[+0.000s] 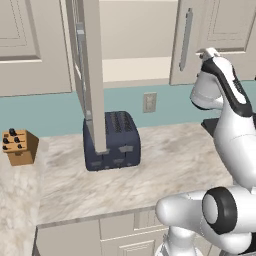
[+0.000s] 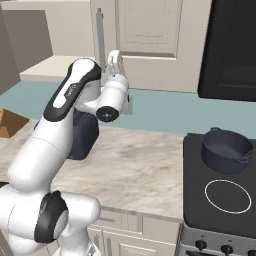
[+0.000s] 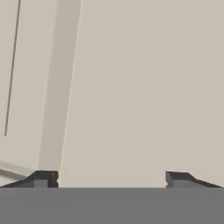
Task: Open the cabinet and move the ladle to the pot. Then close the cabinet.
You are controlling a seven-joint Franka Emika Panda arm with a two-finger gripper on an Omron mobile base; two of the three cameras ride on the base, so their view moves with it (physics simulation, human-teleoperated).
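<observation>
The cabinet point(image 1: 220, 30) has its left door point(image 1: 93, 75) swung out over the counter, seen edge-on. Its right door point(image 2: 150, 35) is shut, with a long silver handle point(image 1: 186, 40). My gripper point(image 2: 115, 55) is raised close against the front of that right door, just right of the handle point(image 2: 100, 37). In the hand view its fingertips point(image 3: 41, 178) stand wide apart and open, with only the beige door panel point(image 3: 140, 87) ahead and nothing between them. The dark pot point(image 2: 227, 150) sits on the stove point(image 2: 220, 200) at the right. The ladle is out of view.
A dark blue toaster point(image 1: 112, 142) stands on the marble counter point(image 1: 165, 170) under the open door. A wooden knife block point(image 1: 19, 147) is at the far left. A wall outlet point(image 1: 149, 102) is behind the counter. A dark appliance point(image 2: 232, 50) hangs above the stove.
</observation>
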